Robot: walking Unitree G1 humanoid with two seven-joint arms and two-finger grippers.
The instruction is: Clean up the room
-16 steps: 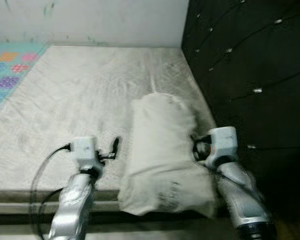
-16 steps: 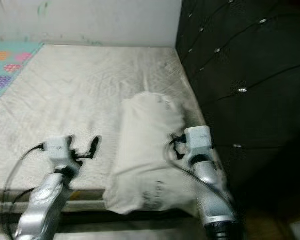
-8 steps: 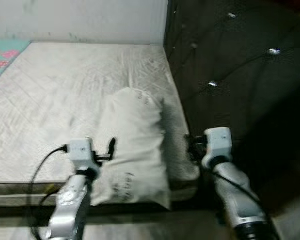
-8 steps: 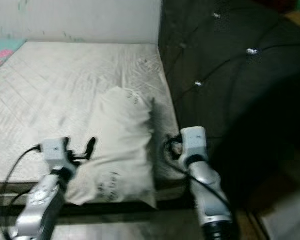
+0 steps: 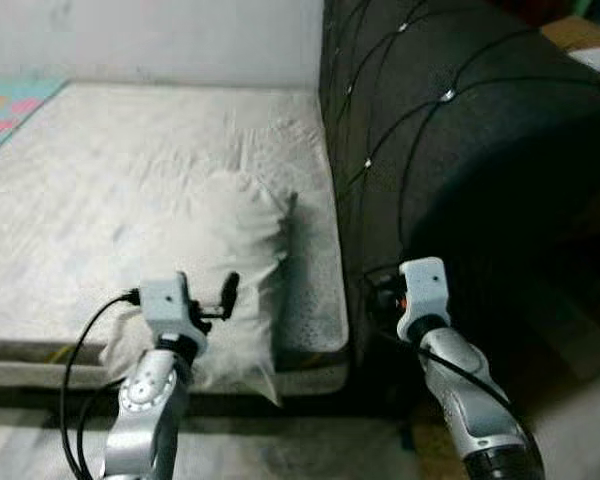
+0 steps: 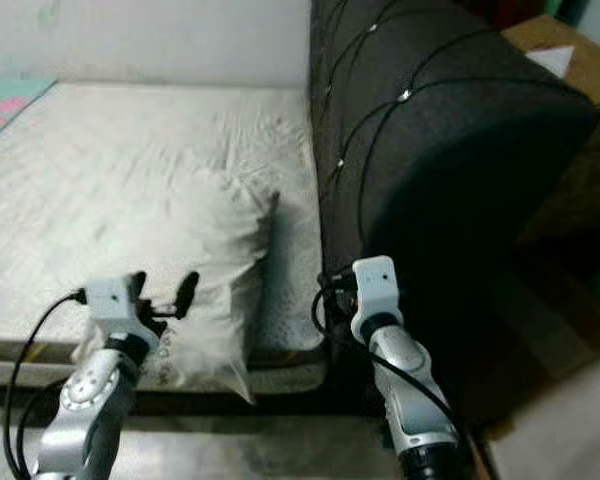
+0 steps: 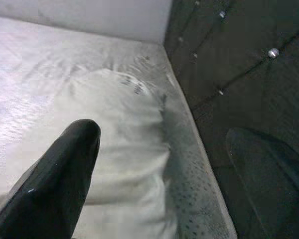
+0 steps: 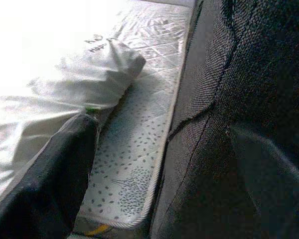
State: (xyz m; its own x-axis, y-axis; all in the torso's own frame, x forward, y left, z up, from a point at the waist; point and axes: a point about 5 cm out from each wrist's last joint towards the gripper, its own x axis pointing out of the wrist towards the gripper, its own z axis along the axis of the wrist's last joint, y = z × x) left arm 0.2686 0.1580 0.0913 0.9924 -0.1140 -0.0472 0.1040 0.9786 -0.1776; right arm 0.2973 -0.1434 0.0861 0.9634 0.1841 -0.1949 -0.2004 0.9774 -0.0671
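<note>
A bare white mattress [image 5: 100, 170] fills the left and middle of the head views; a dark tufted headboard [image 5: 450, 150] rises along its right edge; a pale wall closes the far end. One white pillow [image 5: 215, 270] lies on the mattress near the front corner, close to the headboard but apart from it, its near end hanging a little over the mattress edge. A strip of coloured play mat [image 5: 5, 105] shows at the far left; a cardboard box [image 6: 570, 60] peeks behind the headboard.

The left gripper [image 5: 220, 298] hovers over the near part of the pillow, holding nothing; the wrist view shows its two black fingers [image 7: 60, 174] spread wide, pillow between them below. The right gripper [image 8: 159, 174] is held up in front of the headboard's near end, higher than the mattress corner; its fingers are also apart and empty.

Judging by this, tidying is barely begun here; the pillow is not yet gripped and sits askew at the edge; squaring it against the headboard looks like the step left.
</note>
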